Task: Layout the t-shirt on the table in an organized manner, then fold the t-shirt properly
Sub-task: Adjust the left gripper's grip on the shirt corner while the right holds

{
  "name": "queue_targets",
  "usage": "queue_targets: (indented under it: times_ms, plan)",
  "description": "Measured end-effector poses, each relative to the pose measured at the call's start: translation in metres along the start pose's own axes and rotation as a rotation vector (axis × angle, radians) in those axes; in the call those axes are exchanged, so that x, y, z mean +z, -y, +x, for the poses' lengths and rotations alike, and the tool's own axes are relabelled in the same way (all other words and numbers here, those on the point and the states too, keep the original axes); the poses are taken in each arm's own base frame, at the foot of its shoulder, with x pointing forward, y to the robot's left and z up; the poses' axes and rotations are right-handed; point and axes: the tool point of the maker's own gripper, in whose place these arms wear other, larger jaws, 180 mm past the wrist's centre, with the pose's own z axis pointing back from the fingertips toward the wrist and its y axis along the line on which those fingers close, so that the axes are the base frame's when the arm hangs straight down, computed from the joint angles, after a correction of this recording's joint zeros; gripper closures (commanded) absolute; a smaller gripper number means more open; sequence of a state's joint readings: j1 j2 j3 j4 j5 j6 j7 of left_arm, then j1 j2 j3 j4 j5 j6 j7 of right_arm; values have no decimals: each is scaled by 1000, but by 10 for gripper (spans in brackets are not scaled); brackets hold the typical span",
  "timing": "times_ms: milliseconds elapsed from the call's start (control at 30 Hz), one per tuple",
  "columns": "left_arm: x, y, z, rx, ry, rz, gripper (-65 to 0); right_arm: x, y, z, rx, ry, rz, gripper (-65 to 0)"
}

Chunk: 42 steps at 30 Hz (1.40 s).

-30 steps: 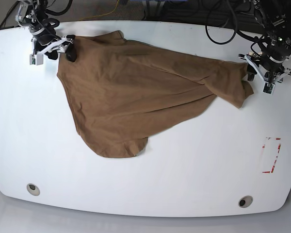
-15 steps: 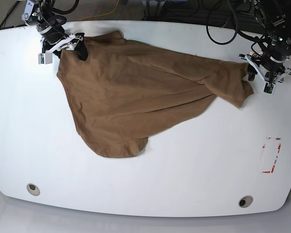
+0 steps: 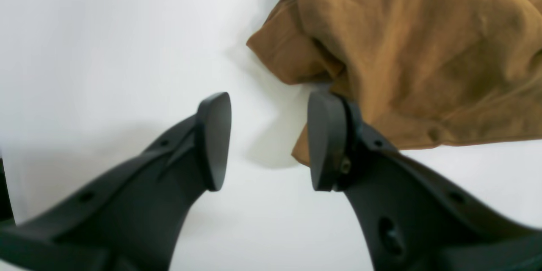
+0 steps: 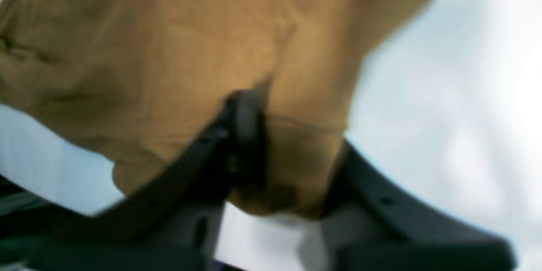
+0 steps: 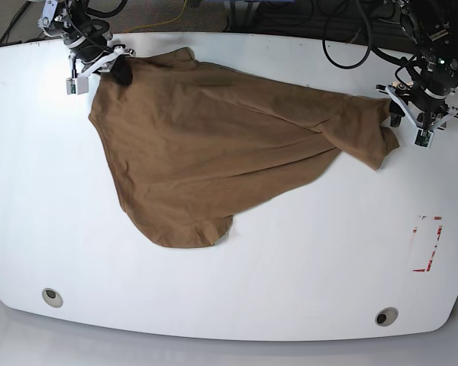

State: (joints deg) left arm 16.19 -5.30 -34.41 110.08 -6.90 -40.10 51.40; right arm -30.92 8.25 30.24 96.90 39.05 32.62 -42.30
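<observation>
Lying on desk (image 5: pixel 290 267), between the two arms: brown t-shirt (image 5: pixel 206 137), creased. Right fingers (image 4: pixel 288 156): closed on its cloth. Left fingers (image 3: pixel 269 142): parted, near its opposite end.

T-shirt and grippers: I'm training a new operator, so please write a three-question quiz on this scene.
1. True or false: the left gripper stands open.
2. Multiple choice: in the base view, which table feature lies nearer the red dashed rectangle mark? A) the grey hole at lower left; B) the grey hole at lower right.
3. Fill in the blank: the brown t-shirt lies on a glossy ____ tabletop.

Key: 1 true; 2 B; 3 white.
</observation>
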Motion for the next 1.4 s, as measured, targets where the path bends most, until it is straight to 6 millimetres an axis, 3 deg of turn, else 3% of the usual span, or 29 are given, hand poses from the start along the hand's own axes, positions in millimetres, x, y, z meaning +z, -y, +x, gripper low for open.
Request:
queue_targets:
  times_ms: [200,433,533,867,1133,1400]
  plan:
    - [-1,4,2,-6,3,-11,-307,0,0,-2,0,-4,0,-23]
    - [-6,21,9,-38,15,-61,-558,0,0,-2,0,-4,1,-23]
    - [-6,21,9,-37,18,-59,-611,0,0,-2,1,-5,1,-23]
    - [-6,21,7,-39,6,-57,-608,0,0,-2,0,-5,1,-23]
    - [-4,25,-13,-44,-46,-66,-606,0,0,-2,0,-5,1,-23]
    - [-9,28,-16,-23,-49,-85,-606,0,0,-2,0,-5,1,-23]
